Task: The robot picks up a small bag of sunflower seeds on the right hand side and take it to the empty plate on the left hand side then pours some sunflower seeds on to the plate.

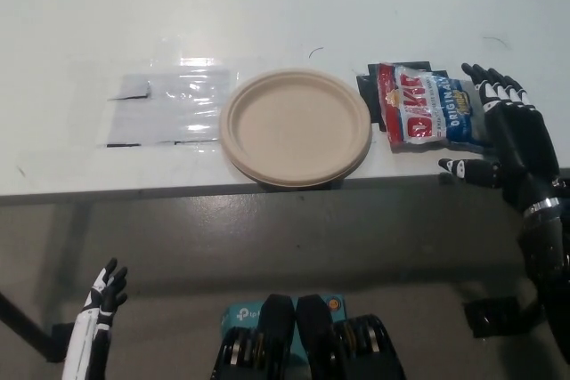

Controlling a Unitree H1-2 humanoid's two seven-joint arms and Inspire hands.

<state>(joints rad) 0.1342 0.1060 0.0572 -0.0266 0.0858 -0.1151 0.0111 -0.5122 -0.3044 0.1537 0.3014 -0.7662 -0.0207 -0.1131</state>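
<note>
Nothing done yet: bag of sunflower seeds (pixel 422 105) flat on the white table (pixel 267 6), just right of the empty plate (pixel 296 126). Black right hand (pixel 509 135) beside the bag, fingers spread, holding nothing. White left hand (pixel 100 304) low down, fingers loose. Grey floor below.

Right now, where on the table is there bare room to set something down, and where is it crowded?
Bare: the whole far table behind the plate, and the left end beyond the clear plastic sheet. Crowded: the right near edge, where the sunflower seed bag lies close beside the plate with the black right hand open next to it. The white left hand hangs below the table.
</note>
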